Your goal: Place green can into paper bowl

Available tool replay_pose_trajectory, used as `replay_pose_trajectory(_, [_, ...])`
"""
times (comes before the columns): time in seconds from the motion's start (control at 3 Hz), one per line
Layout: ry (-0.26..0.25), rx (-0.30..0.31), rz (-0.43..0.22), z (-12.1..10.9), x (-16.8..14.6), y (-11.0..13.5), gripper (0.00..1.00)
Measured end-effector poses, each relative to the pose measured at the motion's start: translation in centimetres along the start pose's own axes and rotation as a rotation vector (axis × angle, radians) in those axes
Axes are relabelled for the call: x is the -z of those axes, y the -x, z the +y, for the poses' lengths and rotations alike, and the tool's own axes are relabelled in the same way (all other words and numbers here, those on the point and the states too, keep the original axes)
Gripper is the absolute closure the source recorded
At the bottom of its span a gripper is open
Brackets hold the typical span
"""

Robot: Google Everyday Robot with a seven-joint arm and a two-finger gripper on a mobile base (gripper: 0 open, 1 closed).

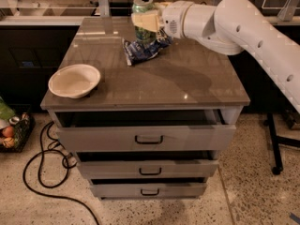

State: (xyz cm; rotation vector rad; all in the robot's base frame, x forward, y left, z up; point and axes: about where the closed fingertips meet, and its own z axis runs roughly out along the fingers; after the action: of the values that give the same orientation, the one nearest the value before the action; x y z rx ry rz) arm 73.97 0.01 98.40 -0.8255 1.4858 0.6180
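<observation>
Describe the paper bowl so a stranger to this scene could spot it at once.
Start at the grey drawer cabinet; on its brown top, look to the front left corner. The paper bowl sits there alone, round, shallow and off-white, far from the blue snack bag near the middle, where the gripper holds the green can.

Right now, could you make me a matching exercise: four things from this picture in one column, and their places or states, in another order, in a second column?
1. green aluminium drink can
2. shallow off-white paper bowl
3. wrinkly blue-and-white snack bag
4. two-finger gripper

A. front left of the grey cabinet top
B. lying near the middle of the top
C. lifted, held by its middle
D. shut around the can

Pairs: 1-C; 2-A; 3-B; 4-D
</observation>
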Motion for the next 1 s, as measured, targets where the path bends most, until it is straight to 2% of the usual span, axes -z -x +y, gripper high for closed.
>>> replay_pose_trajectory(0.33, [0.072, -0.036, -0.012, 4.8, -1.9, -1.4, 1.00])
replay_pose_trajectory(0.67, [0.078, -0.042, -0.017, 4.9, -2.0, -1.4, 1.00])
replay_pose_trajectory(1.0, [0.118, -0.053, -0.058, 6.3, -2.9, -1.0, 1.00])
